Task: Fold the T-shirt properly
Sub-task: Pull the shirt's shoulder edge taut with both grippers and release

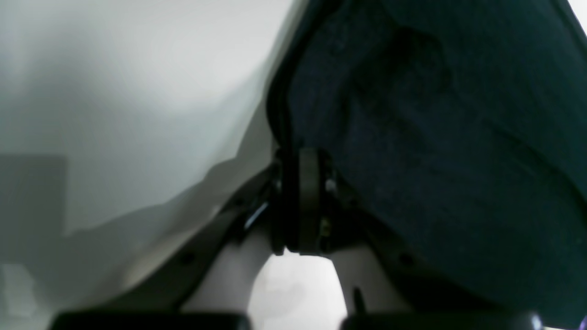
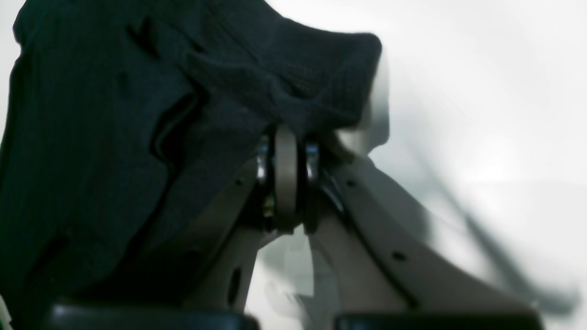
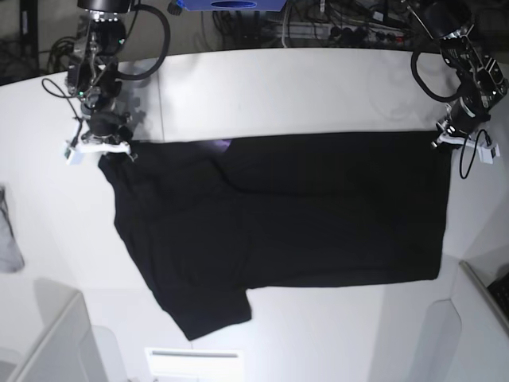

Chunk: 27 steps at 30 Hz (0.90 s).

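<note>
The black T-shirt (image 3: 278,215) lies spread across the white table (image 3: 302,87), one sleeve pointing toward the front. A sliver of purple print (image 3: 221,145) peeks out at its far edge. My left gripper (image 3: 447,142) is at the shirt's far right corner; in the left wrist view the left gripper (image 1: 299,158) is shut on the black T-shirt (image 1: 435,137), whose seam edge runs between the fingers. My right gripper (image 3: 110,150) is at the far left corner. The right wrist view has the right gripper (image 2: 286,135) shut on a bunched fold of the T-shirt (image 2: 137,137).
A small grey cloth (image 3: 8,235) lies at the table's left edge. Cables and a blue item (image 3: 231,4) sit beyond the far edge. A white panel (image 3: 191,362) is at the front, with the table's edge and a drop at front right (image 3: 477,278).
</note>
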Tool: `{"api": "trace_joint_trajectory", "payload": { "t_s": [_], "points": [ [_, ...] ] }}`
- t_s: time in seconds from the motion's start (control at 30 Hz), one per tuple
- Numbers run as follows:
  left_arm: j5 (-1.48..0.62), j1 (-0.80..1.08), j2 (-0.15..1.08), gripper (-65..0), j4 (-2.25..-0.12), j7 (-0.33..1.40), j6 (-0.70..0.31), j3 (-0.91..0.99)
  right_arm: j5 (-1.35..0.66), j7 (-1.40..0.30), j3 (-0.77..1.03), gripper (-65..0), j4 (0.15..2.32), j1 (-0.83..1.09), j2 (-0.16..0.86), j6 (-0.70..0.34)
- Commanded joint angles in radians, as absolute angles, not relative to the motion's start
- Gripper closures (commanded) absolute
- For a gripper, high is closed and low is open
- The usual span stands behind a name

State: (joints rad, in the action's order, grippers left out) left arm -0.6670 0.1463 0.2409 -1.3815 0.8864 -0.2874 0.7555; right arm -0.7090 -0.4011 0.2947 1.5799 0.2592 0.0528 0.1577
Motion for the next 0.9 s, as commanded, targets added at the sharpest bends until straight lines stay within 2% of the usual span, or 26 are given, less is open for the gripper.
{"api": "trace_joint_trajectory", "payload": {
  "t_s": [0.0, 0.2, 0.87],
  "points": [
    [-0.676, 0.157, 0.26, 0.0, -1.415, 0.875, -0.291, 0.762, -0.711, -0.378, 0.3, 0.0, 1.616, 0.265, 0.064, 0.154],
    [-0.68, 0.248, 0.255, 0.0, -1.488, 0.874, -0.292, 0.766, -0.713, -0.458, 0.302, 0.0, 1.71, 0.334, 0.061, 0.156],
    [-0.682, 0.51, 0.249, 0.0, -1.679, 0.874, -0.292, 0.769, -0.713, -0.46, 0.302, 0.0, 1.896, 0.624, 0.058, 0.156]
  ]
}}
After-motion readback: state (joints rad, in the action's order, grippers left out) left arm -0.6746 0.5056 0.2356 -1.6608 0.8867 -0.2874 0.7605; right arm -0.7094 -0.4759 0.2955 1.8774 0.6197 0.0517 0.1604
